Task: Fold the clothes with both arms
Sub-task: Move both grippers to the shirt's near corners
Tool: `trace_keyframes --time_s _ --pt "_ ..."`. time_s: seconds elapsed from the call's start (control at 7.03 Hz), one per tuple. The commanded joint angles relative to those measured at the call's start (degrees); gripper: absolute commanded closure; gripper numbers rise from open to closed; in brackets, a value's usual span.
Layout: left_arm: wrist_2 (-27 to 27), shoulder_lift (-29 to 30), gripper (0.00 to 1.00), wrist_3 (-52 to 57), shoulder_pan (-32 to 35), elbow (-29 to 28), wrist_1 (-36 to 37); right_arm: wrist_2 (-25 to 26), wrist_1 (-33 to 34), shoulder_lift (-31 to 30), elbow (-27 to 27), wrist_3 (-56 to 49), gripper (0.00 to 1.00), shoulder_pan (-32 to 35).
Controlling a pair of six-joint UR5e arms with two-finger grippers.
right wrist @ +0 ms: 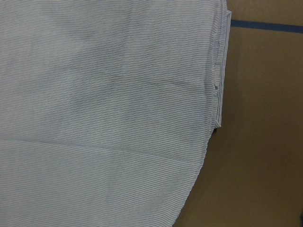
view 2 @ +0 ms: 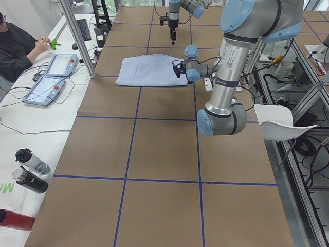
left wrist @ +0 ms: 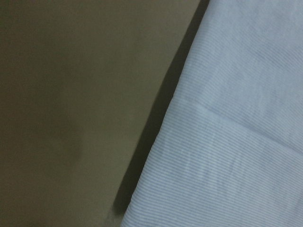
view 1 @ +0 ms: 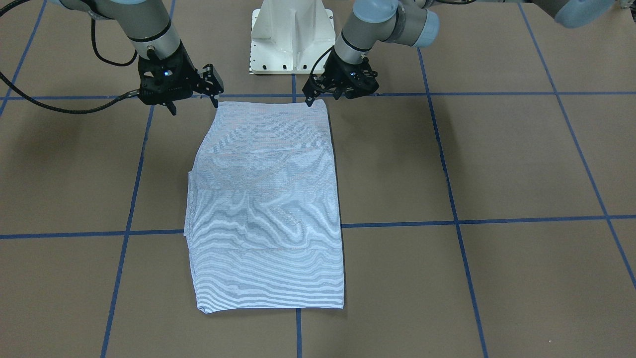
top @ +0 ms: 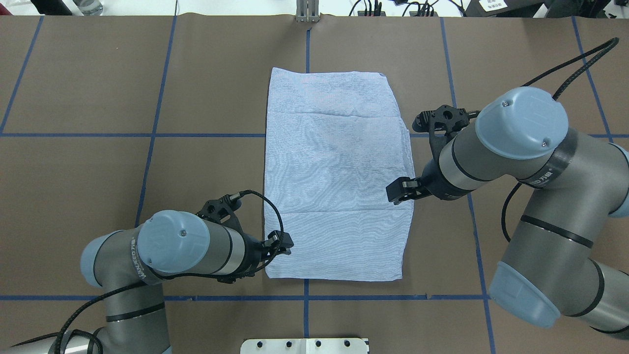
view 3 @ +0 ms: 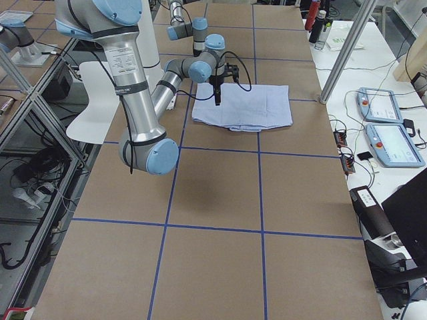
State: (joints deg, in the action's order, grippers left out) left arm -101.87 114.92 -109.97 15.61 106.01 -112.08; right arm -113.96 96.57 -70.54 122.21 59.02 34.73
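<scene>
Shirt (top: pixel 339 172) lies folded flat (rectangular) on the table (top: pixel 98 98).

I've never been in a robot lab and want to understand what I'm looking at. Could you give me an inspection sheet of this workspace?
surface: brown table covering, flat, gridded with blue tape lines.
job's things: striped shirt folded into a long rectangle, lying flat.
clutter: nothing seen.
grippers: right gripper open, raised by the shirt's right edge; left gripper low at the shirt's near left corner, open.
cables: black cables loop from both wrists; the left one arcs over the shirt's edge.
surroundings: white pedestal; beside the table, control tablets, bottles, a seated person.
</scene>
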Motion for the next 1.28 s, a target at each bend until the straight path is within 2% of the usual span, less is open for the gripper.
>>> trace_keyframes --time_s 0.0,0.43,0.71,1.14 --pt "0.5 0.0 0.11 -0.7 -0.8 -1.2 0.2 -1.2 0.0 -0.3 0.5 0.2 0.0 -0.1" --pt "0.9 0.8 0.29 -1.6 -1.2 -2.0 0.3 -1.3 0.0 -0.3 0.2 0.2 0.0 -0.1" --pt "0.9 0.8 0.47 -1.8 -1.2 -2.2 0.3 -1.4 0.0 -0.3 0.2 0.2 0.0 -0.1" --pt "1.1 0.8 0.48 -1.8 -1.2 -2.5 0.3 -1.6 0.0 -0.3 0.2 0.1 0.0 0.0"
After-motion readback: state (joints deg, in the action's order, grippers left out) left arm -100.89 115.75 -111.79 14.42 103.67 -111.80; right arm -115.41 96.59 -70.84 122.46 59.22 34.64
